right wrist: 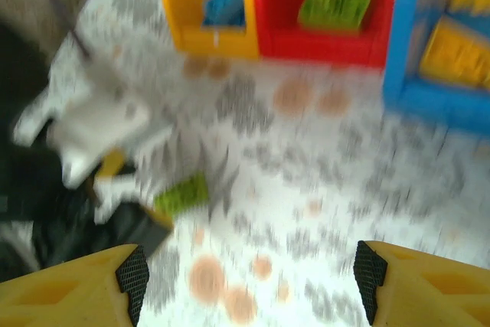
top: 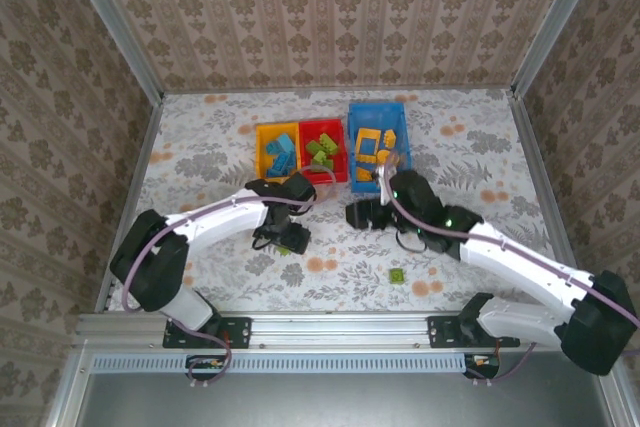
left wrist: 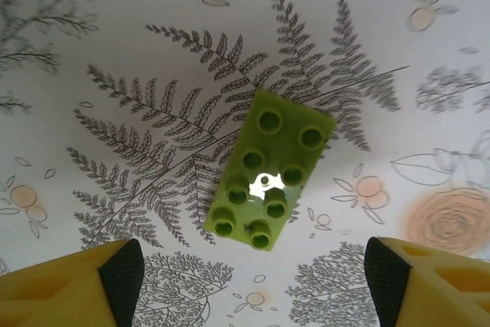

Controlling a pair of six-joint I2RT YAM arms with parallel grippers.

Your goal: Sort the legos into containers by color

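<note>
Working the green pickup now. Left gripper (left wrist: pixel 253 281) is hanging spread wide and empty over a light green two-by-four brick (left wrist: pixel 268 170). The brick is lying flat, studs up, on the fern-print table (left wrist: pixel 92 36), just ahead of the finger pads (left wrist: pixel 122 277) and touching neither.

The brick is sitting skewed to the jaws. I'm judging the next move needs a wrist twist to square the pads on its long sides. After that it's a drop, a close and a carry to the red bin (top: pixel 322 123), where the greens (top: pixel 322 150) are sitting.

Blues (top: pixel 280 152) are sitting in the yellow-orange bin (top: pixel 259 152), orange-yellows (top: pixel 372 147) in the blue bin (top: pixel 378 109).

Right gripper (right wrist: pixel 249 281) is also spread and holding nothing, facing the bins; its view is blurring. One small green piece (top: pixel 397 274) is waiting on the table by the right arm.

I'm reading no brand, label or writing anywhere.
</note>
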